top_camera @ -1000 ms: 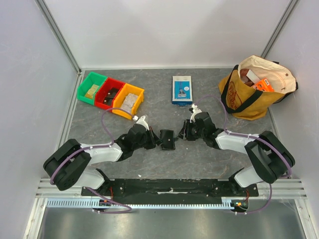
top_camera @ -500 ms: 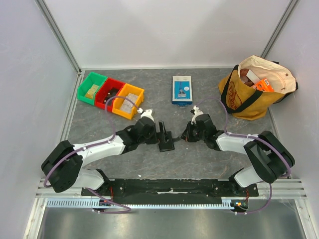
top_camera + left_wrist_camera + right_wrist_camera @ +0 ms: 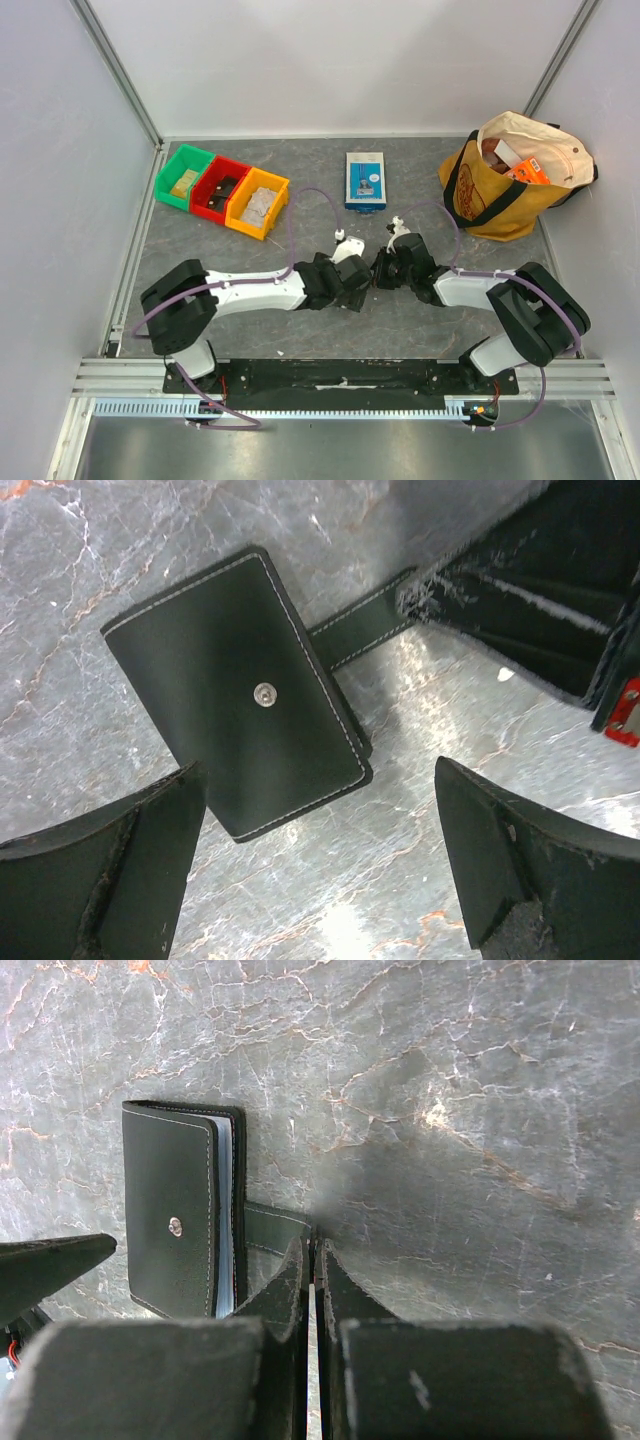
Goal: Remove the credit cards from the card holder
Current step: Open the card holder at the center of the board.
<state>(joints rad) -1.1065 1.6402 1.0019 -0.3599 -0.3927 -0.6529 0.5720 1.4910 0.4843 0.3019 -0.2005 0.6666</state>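
The left arm has swung inward; the left pincer (image 3: 318, 770) now hovers over the card holder (image 3: 235, 695) at the middle of the bench (image 3: 450, 1060).
It gapes wide, gripping nothing, a finger either side of the holder. The right pincer (image 3: 312, 1245) is pinched tight on the holder's strap (image 3: 360, 620). The holder is black, white-stitched, folded shut and lying flat. Both arms reach low toward centre.

Robot test cell in a laboratory. Plain white panels (image 3: 330, 70) set in aluminium posts (image 3: 118, 70) close in a grey, marble-patterned table (image 3: 190, 255) on three sides. A left arm (image 3: 250, 290) and a right arm (image 3: 470, 285), both cabled, are bolted to a black base plate (image 3: 340, 375) on a metal rail (image 3: 120, 380) at the near edge. Trial props stand along the back: three coloured bins (image 3: 220, 188), a small box (image 3: 365, 180) and a cloth bag (image 3: 515, 175).
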